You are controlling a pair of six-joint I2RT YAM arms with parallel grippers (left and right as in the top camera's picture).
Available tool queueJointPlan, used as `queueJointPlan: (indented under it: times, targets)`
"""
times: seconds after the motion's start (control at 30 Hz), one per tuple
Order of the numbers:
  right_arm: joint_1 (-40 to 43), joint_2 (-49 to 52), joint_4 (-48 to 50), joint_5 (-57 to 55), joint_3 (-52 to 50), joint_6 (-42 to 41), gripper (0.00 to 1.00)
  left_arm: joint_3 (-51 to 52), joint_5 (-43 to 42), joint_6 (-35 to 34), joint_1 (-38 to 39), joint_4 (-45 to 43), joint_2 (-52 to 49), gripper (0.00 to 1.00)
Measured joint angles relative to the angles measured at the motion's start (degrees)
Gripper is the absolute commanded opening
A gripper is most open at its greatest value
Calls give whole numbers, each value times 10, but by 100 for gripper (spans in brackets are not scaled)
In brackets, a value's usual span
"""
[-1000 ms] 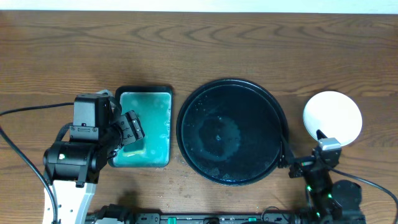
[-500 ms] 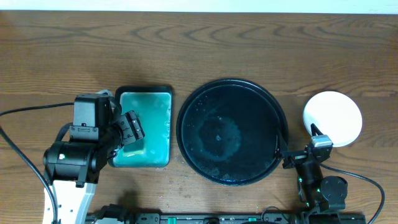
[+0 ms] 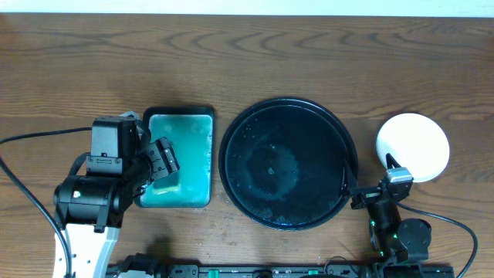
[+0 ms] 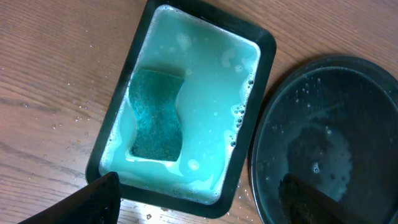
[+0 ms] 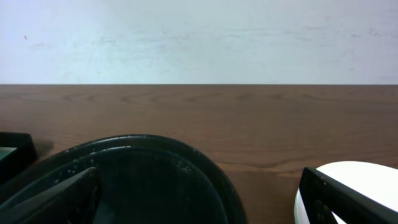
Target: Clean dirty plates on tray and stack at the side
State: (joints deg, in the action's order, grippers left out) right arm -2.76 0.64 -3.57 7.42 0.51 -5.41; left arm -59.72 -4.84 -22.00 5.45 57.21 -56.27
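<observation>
Tray (image 3: 287,108) bare and wet, plates (image 3: 413,147) parked just to its right with the white one showing, sponge (image 4: 155,115) soaking in the basin (image 4: 261,43), left claw (image 3: 164,158) and right claw (image 3: 372,193) both spread empty, so the job looks done.

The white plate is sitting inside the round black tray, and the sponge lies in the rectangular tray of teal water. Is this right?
Not fully. The white plate is not inside the round black tray; it rests on the table beside it, on the right arm's side, as the overhead view shows. The sponge does lie in the rectangular tray of teal water.
</observation>
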Motion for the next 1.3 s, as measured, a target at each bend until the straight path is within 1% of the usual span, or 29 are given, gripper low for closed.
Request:
queueJointPlan:
  times: [0.2, 0.33, 0.37, 0.43, 0.47, 0.57, 0.67, 0.8, 1.0, 1.17, 1.23, 1.3]
  targets:
    - [0, 0, 0, 0, 0, 0, 99, 1, 0, 0, -1, 0, 15, 82]
    - [0, 0, 0, 0, 0, 0, 99, 23, 7, 5, -2, -21, 84, 82]
    - [0, 0, 0, 0, 0, 0, 99, 34, 10, 7, -3, -42, 108, 82]
    - [0, 0, 0, -1, 0, 0, 99, 67, 10, 11, -4, -116, 158, 82]
    - [0, 0, 0, -1, 0, 0, 99, 94, 6, 16, -4, -166, 189, 82]
    - [0, 0, 0, -2, 0, 0, 99, 174, -9, 33, -4, -276, 270, 82]
    - [0, 0, 0, -3, 0, 0, 99, 262, -21, 44, -4, -358, 348, 82]
    - [0, 0, 0, -4, 0, 0, 99, 363, -28, 52, -4, -398, 441, 82]
    - [0, 0, 0, -4, 0, 0, 99, 449, -28, 56, -4, -409, 550, 82]
    - [0, 0, 0, -4, 0, 0, 99, 502, -28, 56, -3, -444, 557, 82]
    - [0, 0, 0, -4, 0, 0, 99, 533, -28, 56, -3, -473, 557, 82]
    - [0, 0, 0, -4, 0, 0, 99, 567, -27, 57, -3, -520, 555, 82]
